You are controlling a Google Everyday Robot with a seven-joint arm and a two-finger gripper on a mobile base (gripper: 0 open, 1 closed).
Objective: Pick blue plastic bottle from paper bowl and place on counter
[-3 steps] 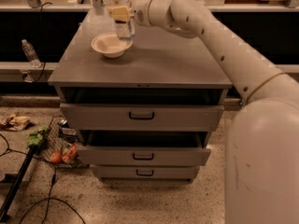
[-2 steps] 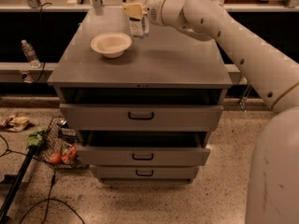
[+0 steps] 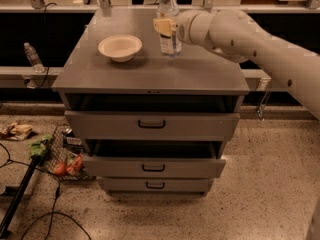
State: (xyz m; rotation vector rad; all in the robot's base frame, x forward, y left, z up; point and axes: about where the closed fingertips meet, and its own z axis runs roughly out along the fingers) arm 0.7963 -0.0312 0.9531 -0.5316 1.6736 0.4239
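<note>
- The counter (image 3: pixel 150 71) is the grey top of a cabinet (image 3: pixel 150 126) with three drawers (image 3: pixel 152 166), and the upper ones stand a little pulled out; nothing about it differs from one second ago
- The robot arm (image 3: pixel 250 39) comes in from the right over the back part of the counter; one second ago it reached further left, above the bowl, and now it has drawn back toward the right
- The blue plastic bottle (image 3: pixel 171 41) stands upright with its cap on top, on the back half of the counter, near the paper bowl on its right side and not touching it. One second ago it hung over the bowl, so it has been carried out and lowered. Its base seems to be on the surface or very close above it, and I cannot tell which
- The paper bowl (image 3: pixel 120 48) is empty and sits in the same place, left of the middle
- The gripper (image 3: pixel 167 26) is at the label height of the bottle and clasps it from the sides; it has not let go
- In my judgement the pick is done and the placing is almost done: what remains is to set the base flat, release the hold and draw away without tipping this tall, light bottle
</note>
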